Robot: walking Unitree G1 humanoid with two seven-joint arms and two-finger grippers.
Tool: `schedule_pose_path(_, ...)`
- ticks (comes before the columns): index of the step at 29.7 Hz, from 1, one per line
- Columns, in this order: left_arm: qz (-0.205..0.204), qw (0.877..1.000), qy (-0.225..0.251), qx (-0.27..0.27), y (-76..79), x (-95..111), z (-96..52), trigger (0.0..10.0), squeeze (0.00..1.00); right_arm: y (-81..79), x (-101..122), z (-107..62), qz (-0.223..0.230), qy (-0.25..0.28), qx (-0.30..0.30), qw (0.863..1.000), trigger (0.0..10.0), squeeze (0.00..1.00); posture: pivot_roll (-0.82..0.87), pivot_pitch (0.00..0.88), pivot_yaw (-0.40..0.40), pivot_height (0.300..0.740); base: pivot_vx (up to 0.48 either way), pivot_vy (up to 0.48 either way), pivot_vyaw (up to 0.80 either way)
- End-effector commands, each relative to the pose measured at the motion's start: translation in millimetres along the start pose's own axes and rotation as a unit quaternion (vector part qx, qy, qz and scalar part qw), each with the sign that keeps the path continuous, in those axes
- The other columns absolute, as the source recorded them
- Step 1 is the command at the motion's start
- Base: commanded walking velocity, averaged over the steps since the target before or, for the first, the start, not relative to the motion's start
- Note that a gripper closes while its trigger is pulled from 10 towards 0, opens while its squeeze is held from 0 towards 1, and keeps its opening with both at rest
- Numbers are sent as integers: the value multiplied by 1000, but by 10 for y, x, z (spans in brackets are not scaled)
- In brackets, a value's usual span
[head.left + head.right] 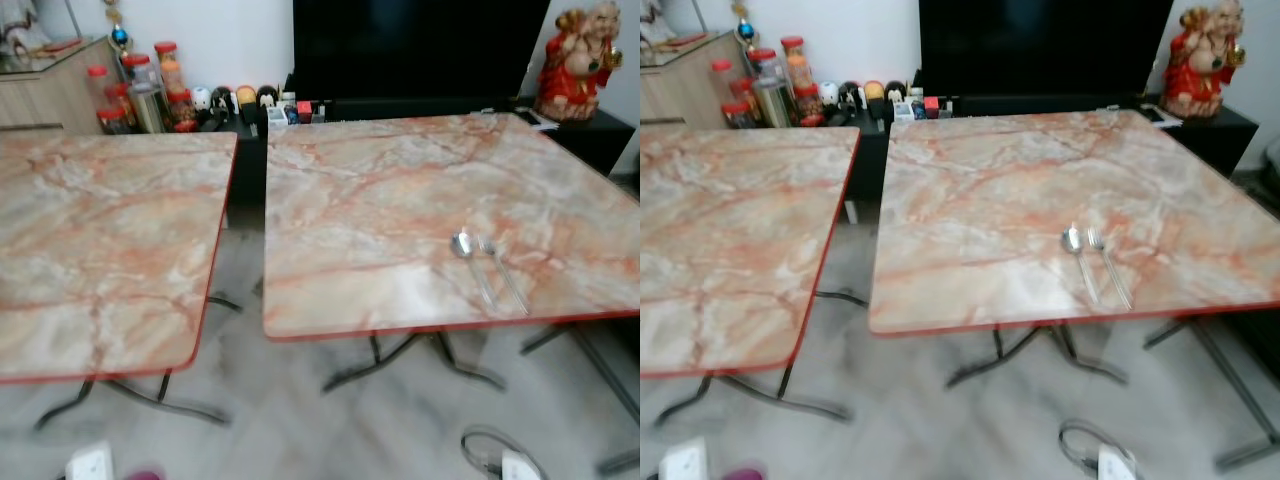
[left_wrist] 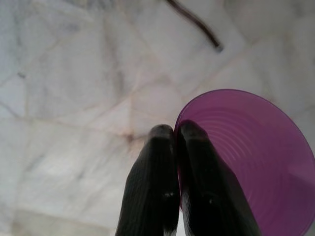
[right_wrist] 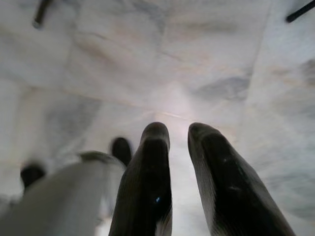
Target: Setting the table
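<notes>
the left gripper (image 2: 174, 135) hangs low over the pale floor (image 2: 74, 98), its two fingers pressed together on the rim of a purple cup (image 2: 251, 162), one finger outside the wall and one inside. the right gripper (image 3: 179, 135) also points at the floor, fingers slightly apart with nothing between them.

ahead stand two marbled tables. on the right table (image 1: 400, 190), toward its 5 o'clock corner, a spoon (image 1: 466, 250) and a fork (image 1: 500, 268) lie side by side, close but apparently not touching, near the front edge. the left table (image 1: 100, 230) sits at 9 o'clock of it, a gap of floor between them. jars (image 1: 140, 90) and a red figurine (image 1: 580, 60) line the far wall at 12 o'clock.

risks, as i judge them: the cup is pinched by a thin rim only, so a jolt while walking could let it swing or slip out. the head views are soft, likely from motion, so lining up a place beside the cutlery may be off. bringing the cup in low could catch the table's red edge, or sweep the spoon and fork off the near side. a cable (image 1: 485, 445) on the floor by 5 o'clock could snag a foot.
</notes>
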State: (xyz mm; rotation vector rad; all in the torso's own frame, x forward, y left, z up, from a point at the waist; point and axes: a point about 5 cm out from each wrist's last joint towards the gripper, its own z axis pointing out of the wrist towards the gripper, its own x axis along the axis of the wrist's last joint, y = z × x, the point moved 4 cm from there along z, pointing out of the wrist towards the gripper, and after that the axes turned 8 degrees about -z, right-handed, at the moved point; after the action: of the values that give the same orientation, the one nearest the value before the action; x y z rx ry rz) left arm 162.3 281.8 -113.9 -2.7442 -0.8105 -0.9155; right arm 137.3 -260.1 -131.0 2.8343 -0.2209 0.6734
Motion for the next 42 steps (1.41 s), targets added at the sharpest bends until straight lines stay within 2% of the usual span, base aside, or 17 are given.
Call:
schedule_pose_path(1, 8, 1000, 15, 7, -27, 110, 11, 10000, 0, -82, 74, 10, 4, 12, 8, 1000, 10000, 0, 23, 0, -2, 732, 0, 480, 0)
schedule_pose_path(7, 5, 1000, 24, 6, 6, 178, 23, 10000, 0, -83, 73, 9, 7, 12, 8, 1000, 10000, 0, 29, 0, -3, 732, 0, 480, 0)
schedule_pose_path(13, 3, 999, 35, 15, -196, 308, 7, 10000, 0, -78, 94, 11, 0, 16, 7, 1000, 10000, 0, 36, 0, -4, 732, 0, 480, 0)
schedule_pose_path(16, 0, 999, 38, 20, -295, 332, -9, 10000, 0, -63, 122, 14, -36, 19, 3, 999, 10000, 0, 40, 0, -6, 732, 0, 480, 533)
schedule_pose_path(18, -1, 999, 36, 22, -318, 309, -16, 10000, 0, -58, 113, 14, -23, 15, -1, 1000, 10000, 0, 42, 0, -6, 732, 0, 480, 800)
schedule_pose_path(20, -3, 999, 30, 22, -297, 247, -18, 10000, 0, -64, 105, 14, -8, 13, -2, 1000, 10000, 0, 41, 0, -6, 732, 0, 480, 400)
schedule_pose_path(25, -5, 1000, 19, 19, -209, 121, -16, 10000, 0, -65, 111, 16, -16, 11, 0, 1000, 10000, 0, 40, 0, -6, 732, 0, 480, 0)
schedule_pose_path(31, -5, 1000, 18, 17, -173, 98, -14, 10000, 0, -67, 111, 16, -12, 11, 0, 1000, 10000, 0, 44, 0, -7, 732, 0, 480, 0)
schedule_pose_path(38, -6, 999, 30, 22, -298, 211, -25, 10000, 0, -68, 115, 16, -10, 12, 2, 1000, 10000, 0, 47, 0, -8, 732, 0, 480, 0)
schedule_pose_path(42, -5, 999, 32, 23, -316, 228, -26, 10000, 0, -69, 118, 17, -11, 12, 2, 1000, 10000, 0, 47, 0, -8, 732, 0, 480, 0)
